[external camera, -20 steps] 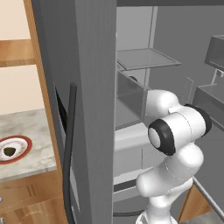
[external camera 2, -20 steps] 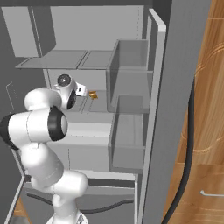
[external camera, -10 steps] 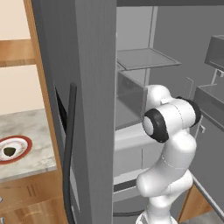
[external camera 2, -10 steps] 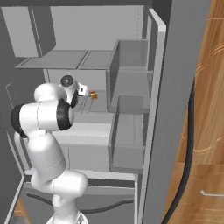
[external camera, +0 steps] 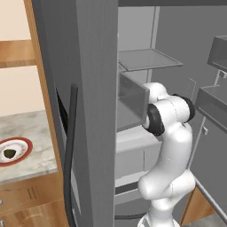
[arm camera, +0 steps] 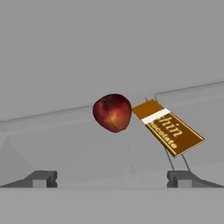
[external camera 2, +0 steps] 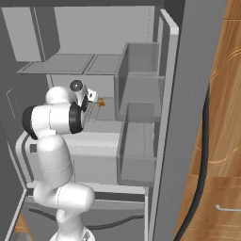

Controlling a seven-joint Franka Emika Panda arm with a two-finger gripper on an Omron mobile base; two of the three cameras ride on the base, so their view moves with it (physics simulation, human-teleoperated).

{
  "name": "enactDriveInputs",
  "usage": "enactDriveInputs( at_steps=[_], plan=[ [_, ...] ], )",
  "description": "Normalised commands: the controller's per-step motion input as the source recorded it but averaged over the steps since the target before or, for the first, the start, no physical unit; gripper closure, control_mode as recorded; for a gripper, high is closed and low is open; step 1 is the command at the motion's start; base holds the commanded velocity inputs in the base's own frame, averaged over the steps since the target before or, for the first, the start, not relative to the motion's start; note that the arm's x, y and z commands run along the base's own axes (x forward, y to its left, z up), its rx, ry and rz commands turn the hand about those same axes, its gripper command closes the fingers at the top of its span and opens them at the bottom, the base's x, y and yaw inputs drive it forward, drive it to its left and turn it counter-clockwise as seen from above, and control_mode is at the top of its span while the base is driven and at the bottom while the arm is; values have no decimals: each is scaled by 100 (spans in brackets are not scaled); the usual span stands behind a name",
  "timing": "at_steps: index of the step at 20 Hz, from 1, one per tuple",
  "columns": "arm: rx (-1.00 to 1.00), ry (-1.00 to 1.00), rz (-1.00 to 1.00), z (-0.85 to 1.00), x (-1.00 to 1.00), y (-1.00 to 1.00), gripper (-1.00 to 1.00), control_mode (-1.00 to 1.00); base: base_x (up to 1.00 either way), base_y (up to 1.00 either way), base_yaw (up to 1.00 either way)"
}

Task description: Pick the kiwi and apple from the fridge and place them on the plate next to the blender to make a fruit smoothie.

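- Claw (arm camera: 112,178) is inside the fridge (external camera 2: 141,94), jaws spread wide w/ nothing between them; fingertips (arm camera: 41,178) sit low at either side of hand view.
- Apple (arm camera: 112,112) lies ahead of claw, roughly centred btwn the two tips, well apart from them, resting on grey fridge shelf (arm camera: 65,140).
- Brown chocolate bar (arm camera: 168,126) lies just right of apple as claw sees it, tilted, upper corner touching or nearly touching the fruit; can't tell which.
- Right base view: wrist reaches in over the shelf, bar's orange corner (external camera 2: 100,101) just past it.
- Plate (external camera: 17,142) w/ red rim sits on counter (external camera: 35,155) far left of claw, outside fridge; kiwi (external camera: 9,154) on it.
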Motion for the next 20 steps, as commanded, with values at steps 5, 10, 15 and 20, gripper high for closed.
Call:
enactDriveInputs(
  at_steps=[5,10,15,20],
  plan=[
    [0,7,0,-9,26,0,-100,-100,0,0,0],
    [0,6,0,-22,17,6,-100,-100,0,0,0],
    [0,2,0,-6,24,3,-100,-100,0,0,0],
    [0,0,0,-2,27,5,-100,-100,0,0,0]
  ],
)
